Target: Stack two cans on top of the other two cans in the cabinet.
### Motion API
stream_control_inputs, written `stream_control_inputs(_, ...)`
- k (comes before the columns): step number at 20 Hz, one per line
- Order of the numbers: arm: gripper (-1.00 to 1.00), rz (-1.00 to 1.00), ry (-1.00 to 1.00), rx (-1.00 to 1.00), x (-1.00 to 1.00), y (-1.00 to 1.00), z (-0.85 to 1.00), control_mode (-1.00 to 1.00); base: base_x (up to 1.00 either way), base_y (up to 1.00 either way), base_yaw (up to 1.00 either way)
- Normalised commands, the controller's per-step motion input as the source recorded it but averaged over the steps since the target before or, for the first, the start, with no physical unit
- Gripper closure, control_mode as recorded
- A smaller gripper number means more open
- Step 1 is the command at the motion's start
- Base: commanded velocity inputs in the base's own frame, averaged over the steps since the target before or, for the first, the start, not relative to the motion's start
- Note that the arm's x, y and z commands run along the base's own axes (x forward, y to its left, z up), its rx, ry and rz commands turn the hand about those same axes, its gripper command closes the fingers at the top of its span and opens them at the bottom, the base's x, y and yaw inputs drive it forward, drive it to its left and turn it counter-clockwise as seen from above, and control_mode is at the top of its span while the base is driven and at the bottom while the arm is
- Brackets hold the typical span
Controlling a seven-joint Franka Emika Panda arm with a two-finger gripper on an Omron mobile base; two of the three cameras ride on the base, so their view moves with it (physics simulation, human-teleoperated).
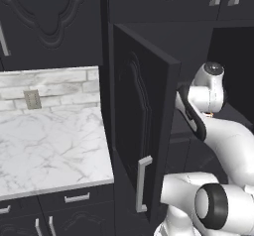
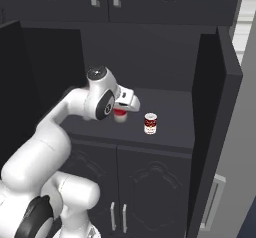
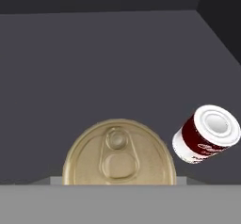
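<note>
Inside the cabinet point(image 2: 172, 113), my gripper point(image 2: 121, 111) has come down over a can point(image 2: 119, 115); only the can's red band and whitish lower part peek out under the hand. In the hand view this can's gold pull-tab lid point(image 3: 117, 153) lies very close at the bottom centre, right between the fingers, which stay hidden along its sides, shut on it. A second can point(image 2: 150, 123) with a red-and-white label stands upright on the dark shelf just to the right, apart from the hand. In the hand view that can point(image 3: 207, 133) stands to the right.
The cabinet's left door point(image 1: 144, 131) with its silver bar handle point(image 1: 143, 183) stands open beside my arm; the right door point(image 2: 212, 107) is open too. A marble counter point(image 1: 49, 146) lies to the left. Bare shelf stretches behind and right of the cans.
</note>
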Motion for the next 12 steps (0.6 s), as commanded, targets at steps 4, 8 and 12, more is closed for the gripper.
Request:
stream_control_inputs(4, 1.00, -0.01, -0.05, 0.00, -0.28, -0.10, 0.37, -1.00, 0.00, 0.00, 0.00)
stream_control_inputs(8, 1.00, 0.00, 0.00, -0.01, -0.20, -0.23, 0.25, -1.00, 0.00, 0.00, 0.00)
stream_control_inputs(12, 1.00, 0.00, 0.00, -0.04, -0.05, -0.30, 0.18, -1.00, 0.00, 0.00, 0.00)
